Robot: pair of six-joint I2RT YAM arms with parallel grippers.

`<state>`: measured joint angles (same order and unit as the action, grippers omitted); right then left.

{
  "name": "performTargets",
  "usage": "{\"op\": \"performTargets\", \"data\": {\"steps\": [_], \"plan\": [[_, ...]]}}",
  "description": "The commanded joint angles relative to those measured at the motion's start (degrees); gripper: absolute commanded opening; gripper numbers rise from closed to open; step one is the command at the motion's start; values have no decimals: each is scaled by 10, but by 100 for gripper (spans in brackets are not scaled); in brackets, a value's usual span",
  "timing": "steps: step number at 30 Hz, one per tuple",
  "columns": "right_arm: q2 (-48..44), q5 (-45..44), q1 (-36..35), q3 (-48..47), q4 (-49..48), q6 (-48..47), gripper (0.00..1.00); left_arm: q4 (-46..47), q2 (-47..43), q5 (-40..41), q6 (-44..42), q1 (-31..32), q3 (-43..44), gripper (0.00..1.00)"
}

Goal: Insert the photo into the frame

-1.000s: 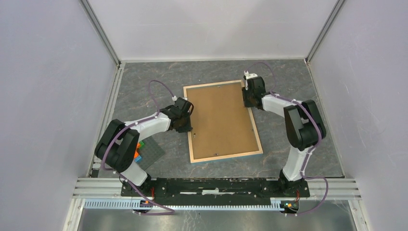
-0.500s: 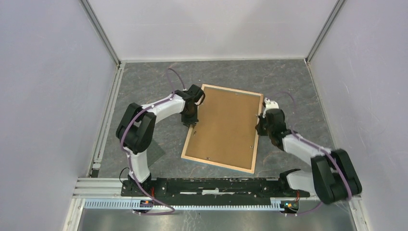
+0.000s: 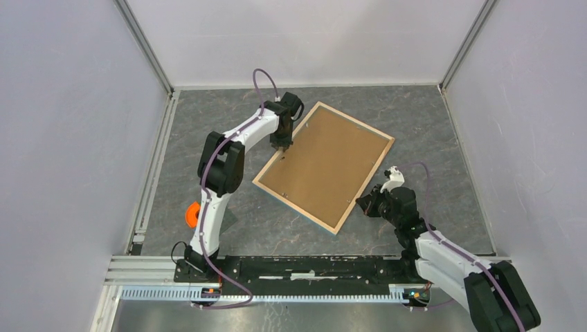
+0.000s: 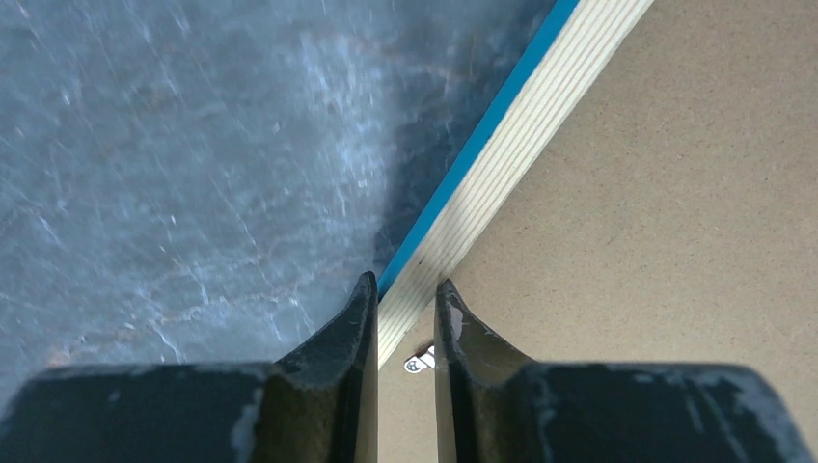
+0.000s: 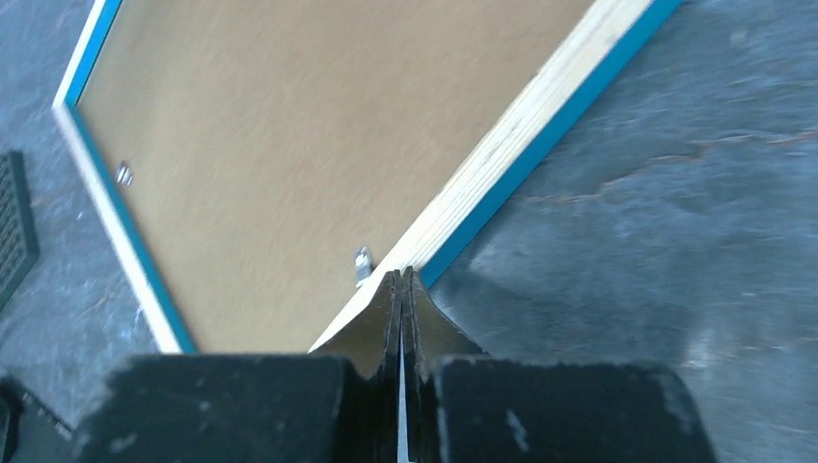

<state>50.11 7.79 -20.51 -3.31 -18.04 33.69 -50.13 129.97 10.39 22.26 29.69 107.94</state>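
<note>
The frame (image 3: pixel 296 205) lies face down and skewed on the grey table, its light wood rim up and a blue edge showing. A brown backing board (image 3: pixel 324 166) fills it. My left gripper (image 3: pixel 280 146) is at the frame's far left side. In the left wrist view this gripper (image 4: pixel 402 285) is shut on the wooden rail (image 4: pixel 540 116), one finger outside and one on the board side. My right gripper (image 3: pixel 361 201) sits at the near right side. In the right wrist view it (image 5: pixel 400 273) is shut with nothing in it, just over the rail (image 5: pixel 511 135). The photo is out of view.
Small metal tabs (image 5: pixel 362 262) hold the backing board inside the rim. An orange object (image 3: pixel 192 214) lies by the left arm's base. A black studded plate (image 5: pixel 14 212) shows at the left of the right wrist view. Walls enclose the table on three sides.
The frame has turned clockwise, carried by my left gripper, which moved away from the bases. My right gripper slid along the right side toward the near corner and shut.
</note>
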Motion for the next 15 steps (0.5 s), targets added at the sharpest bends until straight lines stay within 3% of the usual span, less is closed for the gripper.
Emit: {"op": "performTargets", "data": {"steps": [1,2,3,7,9,13,15], "plan": [[20,66,-49,1,50,19,1,80,22,-31,35,7,44,2],[14,58,-50,-11,65,6,3,76,14,-22,37,6,37,4],[8,50,-51,-25,87,-10,5,74,3,-12,39,6,26,13],[3,-13,-50,-114,175,-96,18,78,-92,26,45,6,-64,62],[11,-52,-50,-152,206,-131,26,80,-148,23,44,7,-107,77],[45,-89,-44,-217,228,-173,33,108,-281,-32,75,18,-232,99],[61,-91,-42,-240,229,-178,33,120,-339,-63,129,34,-302,100]]}}
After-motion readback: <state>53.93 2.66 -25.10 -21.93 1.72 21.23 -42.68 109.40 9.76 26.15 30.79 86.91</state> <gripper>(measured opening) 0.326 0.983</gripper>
